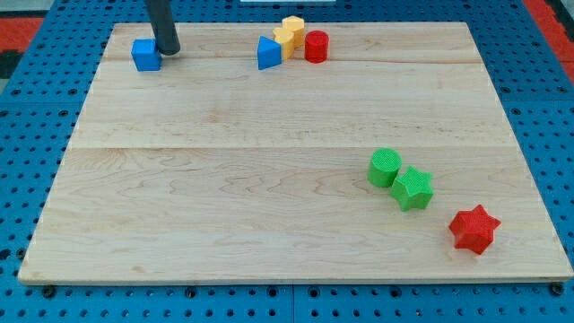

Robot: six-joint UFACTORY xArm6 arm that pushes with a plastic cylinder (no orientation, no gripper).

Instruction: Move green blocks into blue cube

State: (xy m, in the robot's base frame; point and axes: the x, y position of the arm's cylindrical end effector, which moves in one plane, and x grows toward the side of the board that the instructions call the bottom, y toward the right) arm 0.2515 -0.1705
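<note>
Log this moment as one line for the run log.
tip: just right of blue cube, top left | green cylinder and green star: touching, lower right, far from cube | task: not started

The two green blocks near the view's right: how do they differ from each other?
The green cylinder has a round top, while the green star has a pointed outline. The cylinder sits nearer the view's top left; the star lies toward the view's bottom right, closer to the red star. Both are the same green and sit side by side, far from my tip.
</note>
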